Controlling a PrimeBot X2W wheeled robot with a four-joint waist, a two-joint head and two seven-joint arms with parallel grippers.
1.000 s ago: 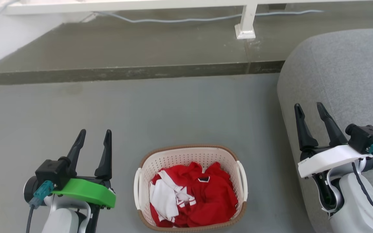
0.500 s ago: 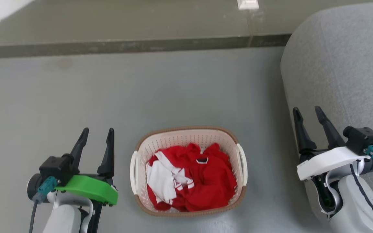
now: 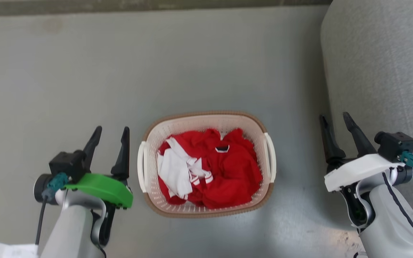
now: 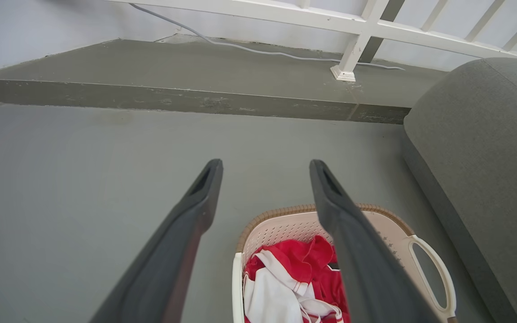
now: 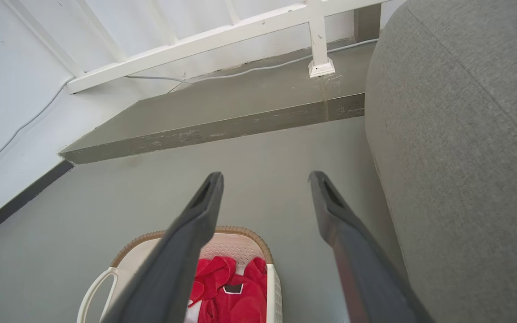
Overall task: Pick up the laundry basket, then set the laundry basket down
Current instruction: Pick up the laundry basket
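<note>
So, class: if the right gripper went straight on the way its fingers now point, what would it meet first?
Probably the bare grey floor, just short of the raised concrete step; depth is unclear. The open right gripper points between the cream perforated laundry basket and the grey fabric sofa.

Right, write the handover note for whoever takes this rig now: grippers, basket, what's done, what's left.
Left gripper: open, empty, just left of the laundry basket, apart from it.
Right gripper: open, empty, farther out on the basket's right, by the grey sofa.
Basket: on the floor between the arms, red and white clothes inside.
Done: nothing; basket not yet gripped.
Left: grip, lift, set down.
</note>
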